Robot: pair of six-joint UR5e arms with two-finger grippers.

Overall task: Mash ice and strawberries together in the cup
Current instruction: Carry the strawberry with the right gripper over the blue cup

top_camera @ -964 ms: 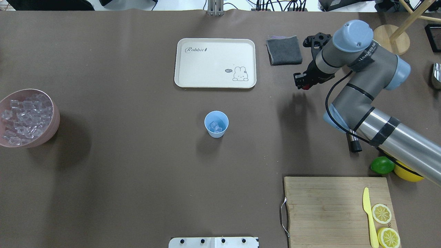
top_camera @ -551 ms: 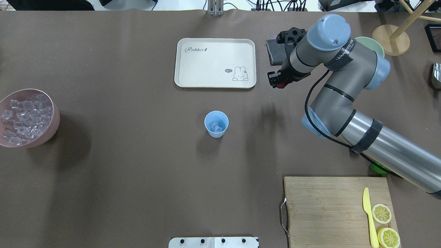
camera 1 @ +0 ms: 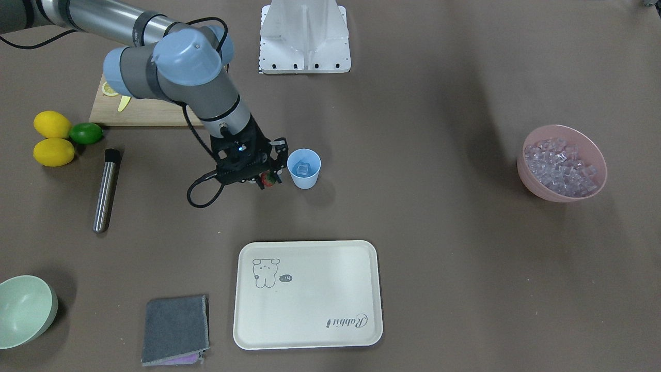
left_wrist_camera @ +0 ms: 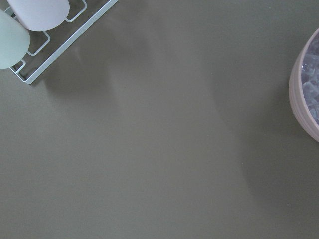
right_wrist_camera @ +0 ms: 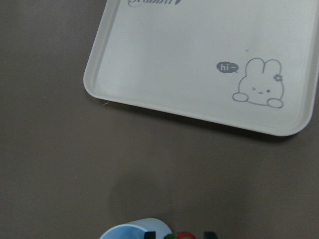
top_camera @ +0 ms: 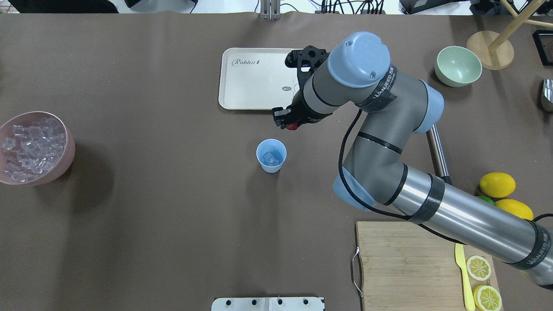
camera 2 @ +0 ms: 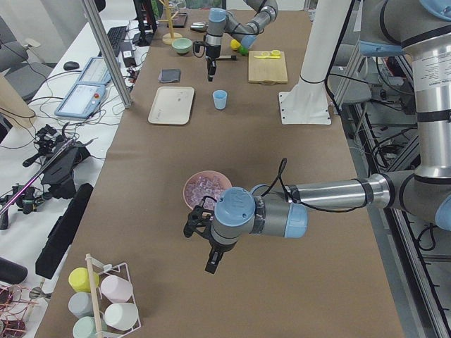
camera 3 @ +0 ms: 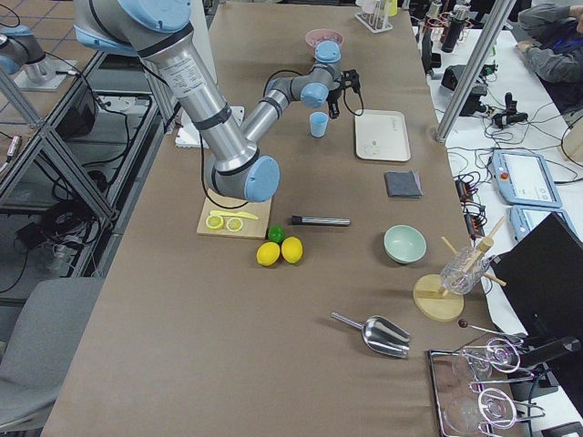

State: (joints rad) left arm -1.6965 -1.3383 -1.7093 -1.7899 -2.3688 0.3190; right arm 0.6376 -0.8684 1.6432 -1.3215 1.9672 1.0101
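strawberry [camera 1: 267, 179] | pinched in right gripper [top_camera: 289, 125] | near cup [camera 1: 304, 168] | left gripper [camera 2: 212, 264] empty, open or closed unreadable

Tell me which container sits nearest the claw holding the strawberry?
The small light-blue cup, close by the right claw gripping the strawberry. The pink bowl and the pale green bowl stand far off.

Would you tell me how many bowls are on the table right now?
2. A pink bowl full of ice sits at the table's left edge, and an empty green bowl sits at the far right. No others show in any view.
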